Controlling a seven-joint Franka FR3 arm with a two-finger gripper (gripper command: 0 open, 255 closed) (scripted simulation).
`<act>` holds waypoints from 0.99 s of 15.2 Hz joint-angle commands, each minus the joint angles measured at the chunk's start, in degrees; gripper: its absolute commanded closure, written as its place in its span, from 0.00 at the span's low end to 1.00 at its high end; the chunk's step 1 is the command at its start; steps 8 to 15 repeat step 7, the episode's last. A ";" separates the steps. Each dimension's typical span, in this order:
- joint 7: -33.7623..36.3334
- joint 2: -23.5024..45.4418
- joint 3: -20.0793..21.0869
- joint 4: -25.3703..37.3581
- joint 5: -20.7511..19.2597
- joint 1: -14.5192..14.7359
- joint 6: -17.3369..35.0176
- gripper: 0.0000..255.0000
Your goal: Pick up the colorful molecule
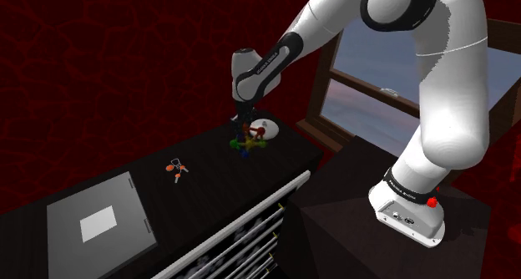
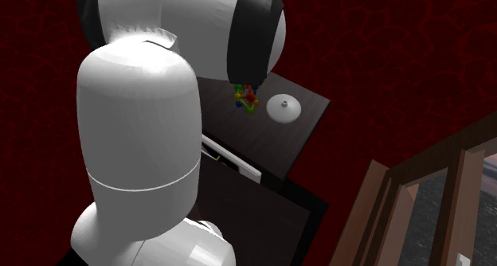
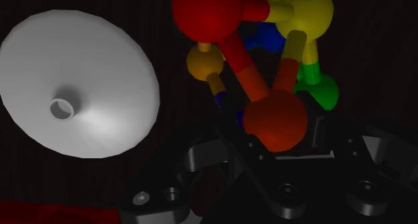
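The colorful molecule (image 1: 249, 142) is a cluster of red, orange, yellow, green and blue balls joined by sticks, resting near the far end of the dark counter (image 1: 209, 185). My gripper (image 1: 245, 129) comes straight down onto it from above. In the wrist view the gripper (image 3: 276, 132) has its black fingers (image 3: 224, 145) close on either side of the molecule's (image 3: 234, 28) nearest orange-red ball, clasping it. In the second exterior view the molecule (image 2: 245, 97) shows just under the arm's dark wrist.
A white cone-shaped lid (image 1: 267, 129) (image 3: 74, 95) (image 2: 283, 107) lies right beside the molecule. A bunch of orange-headed keys (image 1: 177, 166) and a grey flat panel (image 1: 100, 223) sit further along the counter. Drawers (image 1: 242, 244) hang open below; a window (image 1: 376, 77) is near.
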 commanded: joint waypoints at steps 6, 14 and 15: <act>-0.21 -3.71 0.38 -0.12 0.50 -0.29 -3.55 1.00; -0.21 -3.70 0.38 -0.12 0.50 -0.29 -3.55 1.00; -0.21 -3.70 0.38 -0.12 0.50 -0.29 -3.55 1.00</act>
